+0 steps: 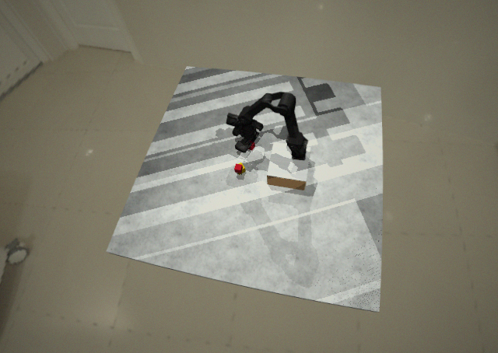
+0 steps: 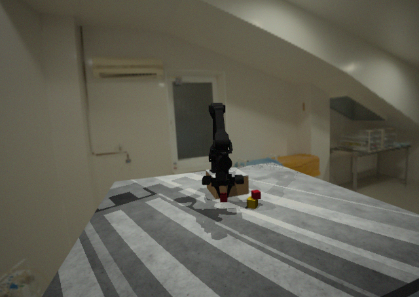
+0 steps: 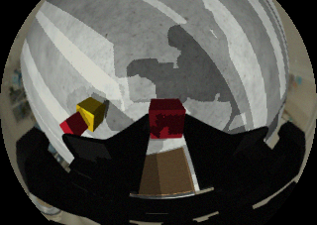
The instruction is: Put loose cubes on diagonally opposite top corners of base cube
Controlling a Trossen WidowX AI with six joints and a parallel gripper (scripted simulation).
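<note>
i see my claw (image 2: 223, 195) nearly closed, gripping 1 red cube (image 3: 165, 118) lifted just off the worktop (image 2: 189, 246), beside the yellow base cube (image 2: 252, 202).

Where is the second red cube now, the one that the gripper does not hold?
In the exterior view the free red cube sits on a rear top corner of the yellow base cube, to the right of the gripper, which holds the other red cube.
</note>
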